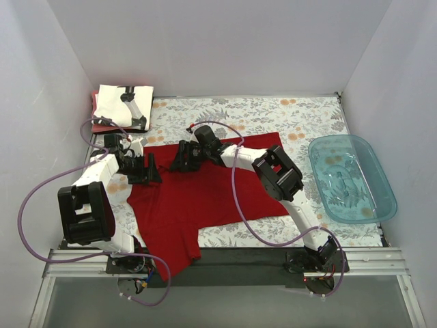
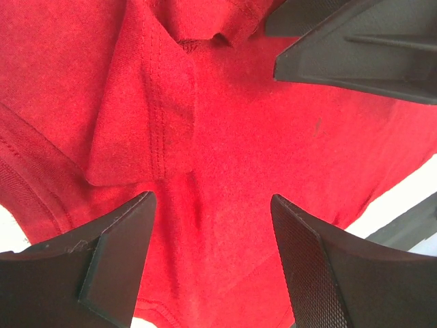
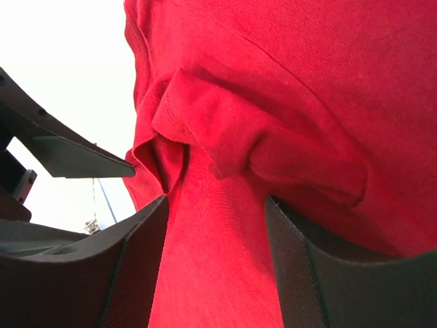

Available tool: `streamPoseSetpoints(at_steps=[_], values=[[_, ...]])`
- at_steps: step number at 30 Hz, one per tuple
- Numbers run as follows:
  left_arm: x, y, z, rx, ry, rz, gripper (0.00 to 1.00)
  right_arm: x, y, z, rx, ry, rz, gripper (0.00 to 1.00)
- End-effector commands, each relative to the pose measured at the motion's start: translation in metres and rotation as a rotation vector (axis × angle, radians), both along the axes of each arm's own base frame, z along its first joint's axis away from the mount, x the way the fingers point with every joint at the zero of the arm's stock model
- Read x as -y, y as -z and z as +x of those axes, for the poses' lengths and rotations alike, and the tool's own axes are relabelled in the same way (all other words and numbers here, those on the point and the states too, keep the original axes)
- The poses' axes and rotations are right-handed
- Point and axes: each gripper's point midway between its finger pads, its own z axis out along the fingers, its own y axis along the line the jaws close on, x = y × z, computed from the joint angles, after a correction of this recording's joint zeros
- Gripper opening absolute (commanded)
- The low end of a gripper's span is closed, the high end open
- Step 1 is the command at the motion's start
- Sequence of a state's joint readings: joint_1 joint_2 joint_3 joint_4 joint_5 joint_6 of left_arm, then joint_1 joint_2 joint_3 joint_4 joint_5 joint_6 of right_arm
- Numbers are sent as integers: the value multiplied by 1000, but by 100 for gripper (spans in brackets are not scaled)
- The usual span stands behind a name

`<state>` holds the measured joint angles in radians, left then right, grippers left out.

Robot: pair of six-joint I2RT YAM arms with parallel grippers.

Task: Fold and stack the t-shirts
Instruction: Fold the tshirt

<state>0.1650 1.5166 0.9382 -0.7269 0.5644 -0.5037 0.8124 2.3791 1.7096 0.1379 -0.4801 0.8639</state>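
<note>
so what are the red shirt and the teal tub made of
Red shirt: looks like soft knit cotton jersey, matte; fine knit grain, stitched hems and limp folds show up close.
Tub: likely hard plastic, glossy and translucent teal; the table cloth shows through it.

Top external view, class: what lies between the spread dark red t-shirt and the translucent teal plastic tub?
Top view: a strip of grey floral table cloth, the right arm's elbow overhanging it.
</note>
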Motion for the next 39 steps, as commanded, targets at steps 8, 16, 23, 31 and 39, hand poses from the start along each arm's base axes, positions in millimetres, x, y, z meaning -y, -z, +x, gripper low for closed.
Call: streamPoseSetpoints(at_steps=[8,16,23,31,39], values=[[-10,-6,1,70,19,76,66,-26,-1,3,-32,20,69,54],[-15,-8,1,101,72,112,65,-28,4,4,-42,27,73,33],[-19,-13,14,155,113,212,65,-25,-2,2,-26,17,76,1],[-7,-10,15,201,169,274,64,-9,-37,7,14,4,114,1],[7,-4,12,235,231,376,53,10,-59,-4,-15,-9,136,1]])
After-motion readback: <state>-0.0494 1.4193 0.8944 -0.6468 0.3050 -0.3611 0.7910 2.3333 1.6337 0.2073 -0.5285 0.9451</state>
